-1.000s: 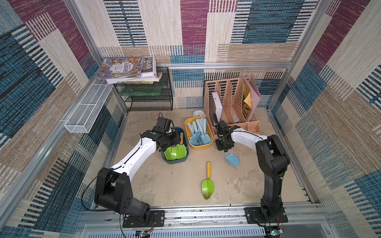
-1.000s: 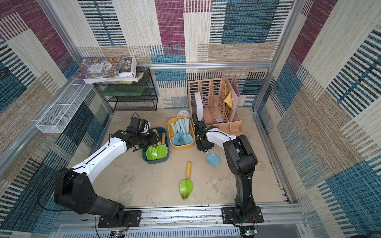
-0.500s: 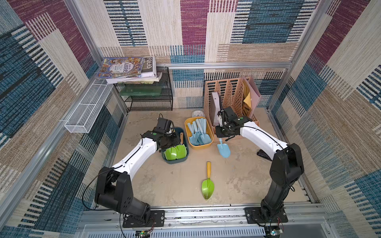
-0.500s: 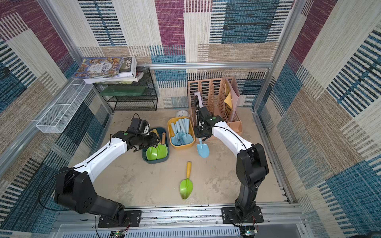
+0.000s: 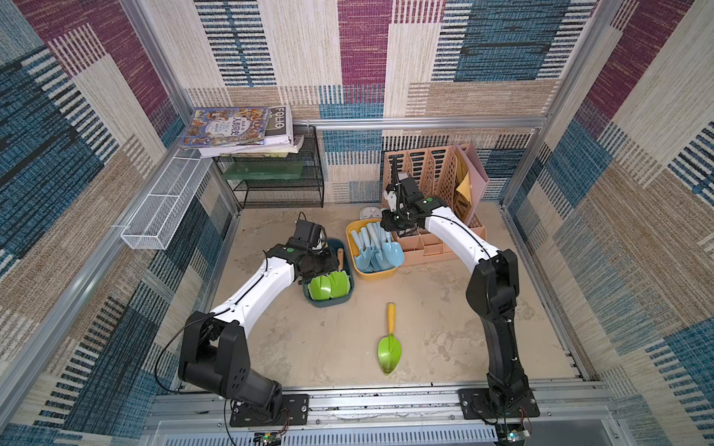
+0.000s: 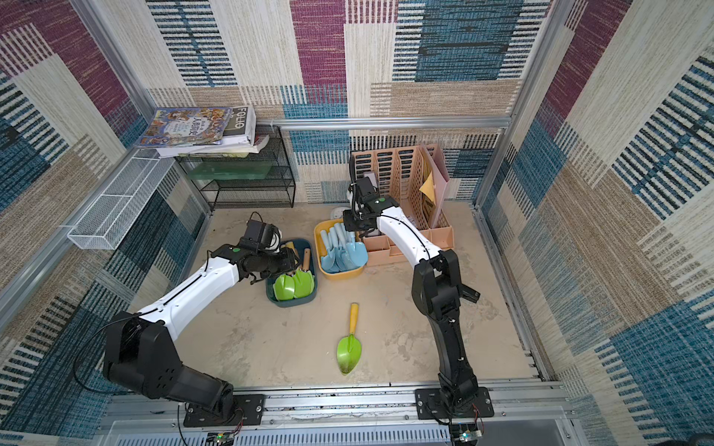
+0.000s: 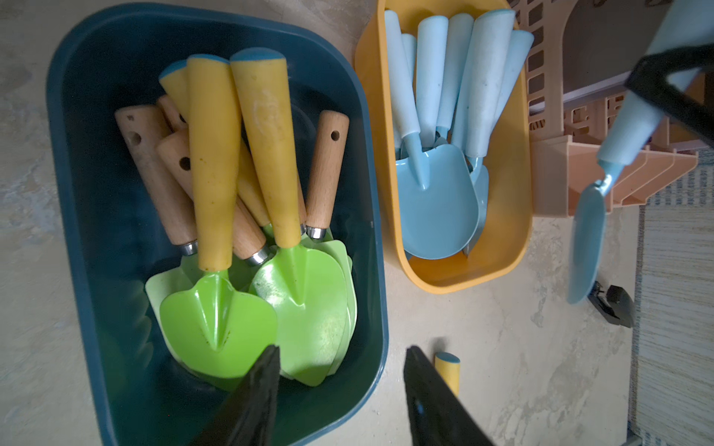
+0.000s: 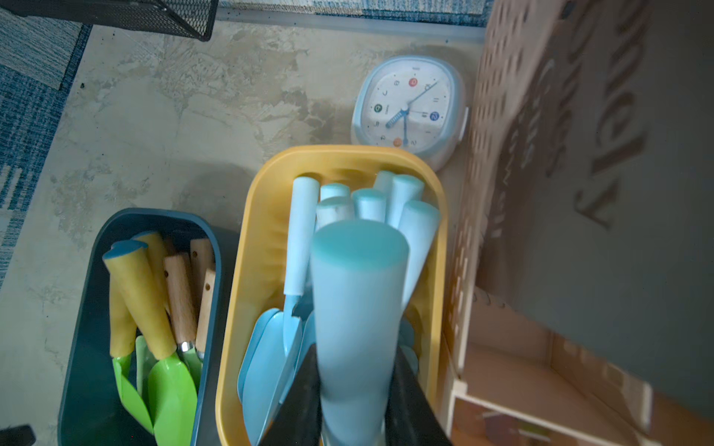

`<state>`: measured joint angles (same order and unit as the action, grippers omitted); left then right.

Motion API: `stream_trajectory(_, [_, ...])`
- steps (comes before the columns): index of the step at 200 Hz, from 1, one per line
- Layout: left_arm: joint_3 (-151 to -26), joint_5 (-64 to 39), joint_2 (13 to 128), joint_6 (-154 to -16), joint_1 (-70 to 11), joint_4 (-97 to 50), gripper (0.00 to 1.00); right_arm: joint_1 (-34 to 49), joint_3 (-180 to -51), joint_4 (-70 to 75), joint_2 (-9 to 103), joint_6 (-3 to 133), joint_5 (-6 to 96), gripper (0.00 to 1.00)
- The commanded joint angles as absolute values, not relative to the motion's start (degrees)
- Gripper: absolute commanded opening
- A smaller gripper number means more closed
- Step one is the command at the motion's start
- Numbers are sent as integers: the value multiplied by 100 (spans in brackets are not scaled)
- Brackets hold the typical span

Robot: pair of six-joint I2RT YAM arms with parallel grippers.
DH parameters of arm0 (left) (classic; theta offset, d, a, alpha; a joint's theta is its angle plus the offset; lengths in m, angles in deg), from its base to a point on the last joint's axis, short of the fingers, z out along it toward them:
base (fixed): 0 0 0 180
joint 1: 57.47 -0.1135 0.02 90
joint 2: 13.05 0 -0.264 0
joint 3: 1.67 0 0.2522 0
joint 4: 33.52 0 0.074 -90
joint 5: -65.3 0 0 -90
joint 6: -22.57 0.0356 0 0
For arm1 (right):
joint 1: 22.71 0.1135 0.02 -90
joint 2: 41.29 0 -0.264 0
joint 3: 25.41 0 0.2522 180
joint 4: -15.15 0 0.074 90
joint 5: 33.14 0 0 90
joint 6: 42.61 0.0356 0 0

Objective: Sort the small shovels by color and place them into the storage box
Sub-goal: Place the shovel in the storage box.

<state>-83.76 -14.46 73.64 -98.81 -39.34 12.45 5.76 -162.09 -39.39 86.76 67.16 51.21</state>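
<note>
Right gripper [image 8: 355,390] clamps a blue shovel [image 8: 359,293] above the yellow box [image 8: 247,239], file rack [image 5: 432,181] tight at 3 o'clock. Left gripper [image 7: 340,386], part-open, empty, hovers over the teal box [image 7: 380,270] rim; a green shovel [image 5: 389,347] lies on open floor [image 5: 444,328] at 6 o'clock. Both arms reach forward.

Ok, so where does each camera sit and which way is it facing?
Top views: high over the front, looking down and back; left arm and right arm whole, green shovel lying loose.
Left wrist: above the dark blue bin, looking down; open left gripper shows.
Right wrist: above the yellow bin, looking down; right gripper shut on a pale blue shovel.
Shared: both wrist views show both bins; the top views nearly match.
</note>
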Motion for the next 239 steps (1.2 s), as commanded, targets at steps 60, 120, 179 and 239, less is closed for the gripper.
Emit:
stream_trajectory(60, [-8258, -1582, 7108, -9722, -3902, 1496, 55, 612, -16534, -3878, 9402, 6759, 5110, 14])
stream_trajectory(120, [-8414, -1595, 7171, -9466, -3465, 1623, 56, 594, -16523, -3790, 9562, 6678, 5247, 18])
stream_trajectory(179, [-8652, -1565, 7477, -9268, -2861, 1742, 56, 444, -16535, -3567, 9652, 6775, 5214, 19])
stream_trajectory(239, [-8735, -1603, 7632, -9182, -2501, 1783, 57, 528, -16434, -3435, 9680, 6858, 4901, 19])
